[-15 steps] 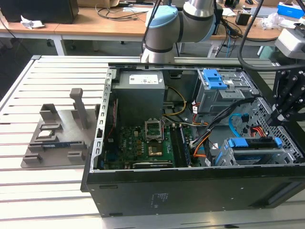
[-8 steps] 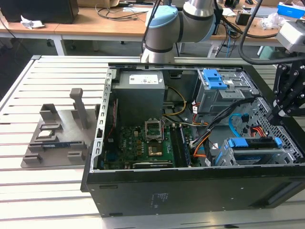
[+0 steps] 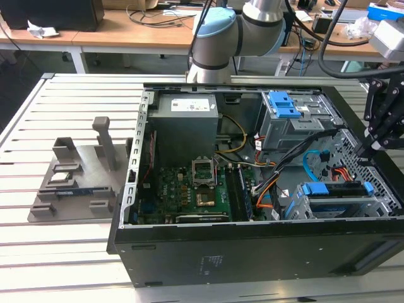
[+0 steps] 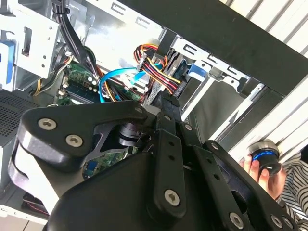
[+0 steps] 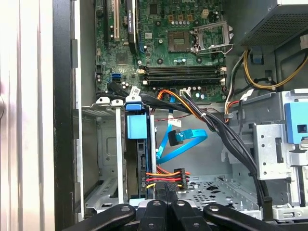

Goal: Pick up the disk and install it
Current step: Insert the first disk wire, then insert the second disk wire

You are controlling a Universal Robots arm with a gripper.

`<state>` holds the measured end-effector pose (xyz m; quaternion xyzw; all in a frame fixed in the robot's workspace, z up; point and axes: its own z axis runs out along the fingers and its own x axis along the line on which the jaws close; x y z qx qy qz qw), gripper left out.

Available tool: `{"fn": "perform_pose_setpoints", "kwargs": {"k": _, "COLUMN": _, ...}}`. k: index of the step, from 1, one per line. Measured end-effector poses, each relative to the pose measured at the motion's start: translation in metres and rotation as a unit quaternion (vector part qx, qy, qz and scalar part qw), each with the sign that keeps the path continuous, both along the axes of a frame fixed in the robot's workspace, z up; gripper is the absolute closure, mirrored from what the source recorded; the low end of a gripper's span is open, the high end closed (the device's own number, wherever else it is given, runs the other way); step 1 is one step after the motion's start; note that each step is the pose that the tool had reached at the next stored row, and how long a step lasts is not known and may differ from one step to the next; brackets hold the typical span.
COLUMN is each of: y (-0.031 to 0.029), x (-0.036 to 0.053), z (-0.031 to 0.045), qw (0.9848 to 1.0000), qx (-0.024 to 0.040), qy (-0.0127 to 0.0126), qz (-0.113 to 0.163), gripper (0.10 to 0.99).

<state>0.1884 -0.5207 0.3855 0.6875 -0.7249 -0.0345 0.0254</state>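
Note:
The disk (image 3: 334, 189), with its blue side rails, sits in the drive cage (image 3: 379, 205) at the front corner of the open computer case, on the exterior view's right. In the first wrist view the disk (image 5: 135, 144) stands on edge in the cage slot, blue tab toward the motherboard. My gripper (image 3: 364, 153) hangs just above the cage's far end. Its fingers (image 4: 167, 103) look pressed together with nothing between them. In the first wrist view the gripper (image 5: 166, 191) is right beside the disk's end and a black connector with red and yellow wires (image 5: 168, 174).
The case holds a motherboard (image 3: 189, 189), a power supply (image 3: 186, 120), a second cage with a blue latch (image 3: 284, 106) and loose cables (image 5: 185, 137). A grey fixture (image 3: 76, 183) stands on the slatted table. A person's hand (image 4: 262, 166) holds a round device beside the case.

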Motion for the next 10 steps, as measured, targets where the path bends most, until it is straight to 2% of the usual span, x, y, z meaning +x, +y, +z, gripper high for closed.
{"fn": "perform_pose_setpoints", "kwargs": {"k": 10, "y": 0.0000, "x": 0.0000, "z": 0.0003, "qw": 1.0000, "qx": -0.0002, "qy": 0.0000, "qz": 0.000, "gripper": 0.980}}
